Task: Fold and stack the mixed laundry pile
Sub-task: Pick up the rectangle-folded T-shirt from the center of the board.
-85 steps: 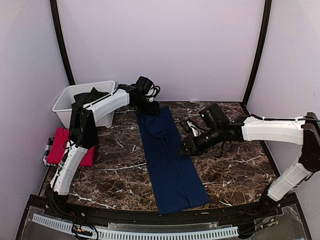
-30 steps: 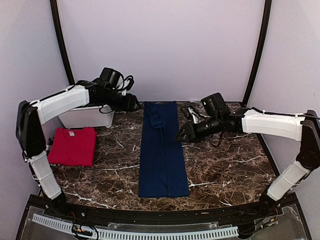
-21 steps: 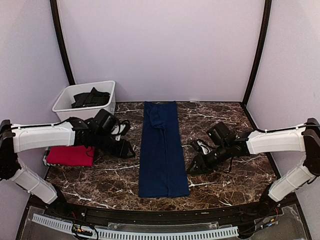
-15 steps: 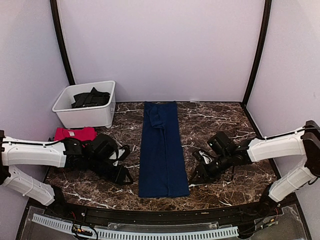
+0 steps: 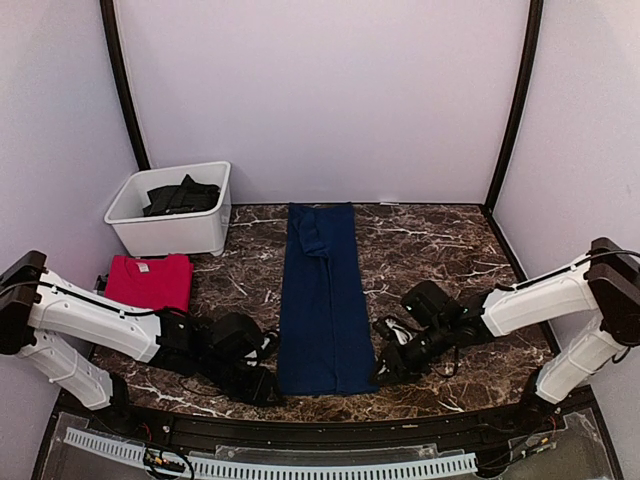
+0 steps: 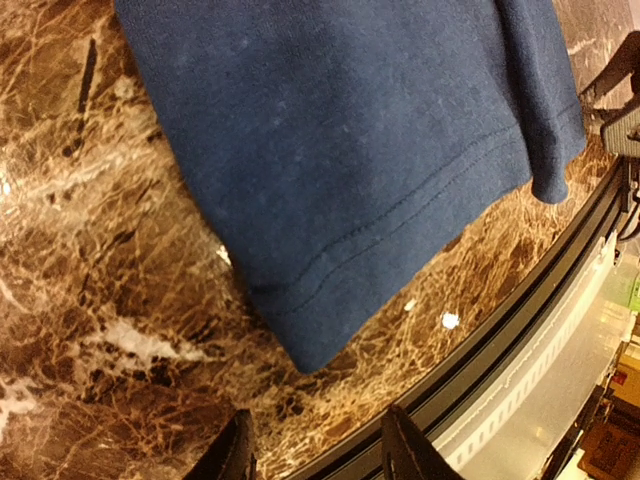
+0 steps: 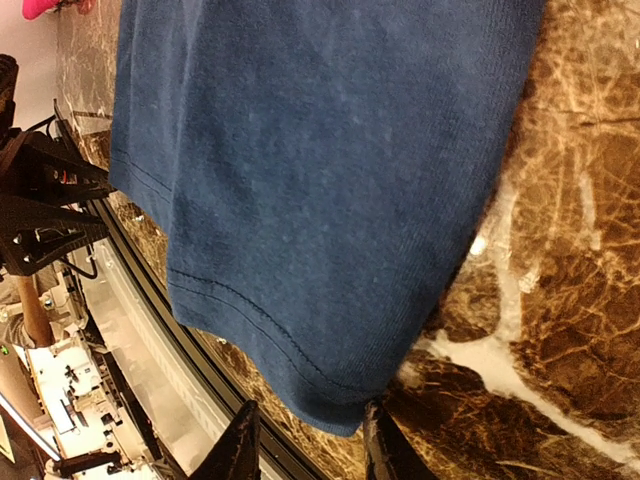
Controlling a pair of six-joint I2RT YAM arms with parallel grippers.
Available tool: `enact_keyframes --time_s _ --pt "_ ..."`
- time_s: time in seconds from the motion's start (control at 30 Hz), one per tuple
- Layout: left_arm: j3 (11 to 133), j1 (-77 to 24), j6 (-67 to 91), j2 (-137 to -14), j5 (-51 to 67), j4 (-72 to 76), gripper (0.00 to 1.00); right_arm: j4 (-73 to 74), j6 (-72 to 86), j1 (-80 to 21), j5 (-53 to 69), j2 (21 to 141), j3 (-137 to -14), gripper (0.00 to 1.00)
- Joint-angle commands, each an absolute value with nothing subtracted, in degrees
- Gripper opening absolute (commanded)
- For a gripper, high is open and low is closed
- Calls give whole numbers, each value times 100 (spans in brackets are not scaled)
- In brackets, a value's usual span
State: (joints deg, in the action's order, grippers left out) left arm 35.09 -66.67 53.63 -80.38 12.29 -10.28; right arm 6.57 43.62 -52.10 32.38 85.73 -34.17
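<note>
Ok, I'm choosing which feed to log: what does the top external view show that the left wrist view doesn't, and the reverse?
Only the top external view shows the white bin holding dark cloth, and the folded red T-shirt. Only the left wrist view shows the hem stitching at the navy blue T-shirt's near corner, with the left hand open just short of it. Both show that shirt lying flat on the marble table.

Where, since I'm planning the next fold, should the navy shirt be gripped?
Probably the navy shirt's two near hem corners: left tool on the left corner, right tool on the right corner, each coming low from its own side. It lies flat as a long strip, hem nearest both open tools.
</note>
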Motion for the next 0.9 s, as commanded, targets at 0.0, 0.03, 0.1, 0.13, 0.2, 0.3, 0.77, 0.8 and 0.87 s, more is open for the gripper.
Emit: enact_keyframes --time_s 0.0,0.03,0.1,0.13,0.2,0.3,0.77,0.8,0.87 --pt "3458 -6701 5671 -8091 956 -782 42 309 4522 -5294 3252 8694 -3253 33" --pt "3482 -6698 5687 -8115 905 -793 42 268 4519 -5300 3252 8745 -3272 33" --pt "3564 -6698 5716 -8206 807 -900 42 196 4509 -5308 3252 8910 -3342 32" --pt "3609 -6698 5723 -8257 720 -947 41 160 4501 -5309 3260 8971 -3359 32" --pt "3654 -6697 5748 -8328 656 -995 41 59 4485 -5309 3277 9093 -3388 32" --pt "3718 -6697 5745 -8451 677 -940 41 24 4485 -5308 3317 9217 -3424 30" --pt "3646 -6645 5610 -8369 784 -828 0 21 4462 -5388 3296 9191 -3489 3" --pt "3638 -6645 5586 -8355 800 -791 0 26 4468 -5407 3291 9185 -3497 1" --pt "3646 -6645 5523 -8327 835 -781 0 26 4493 -5450 3281 9185 -3508 0"
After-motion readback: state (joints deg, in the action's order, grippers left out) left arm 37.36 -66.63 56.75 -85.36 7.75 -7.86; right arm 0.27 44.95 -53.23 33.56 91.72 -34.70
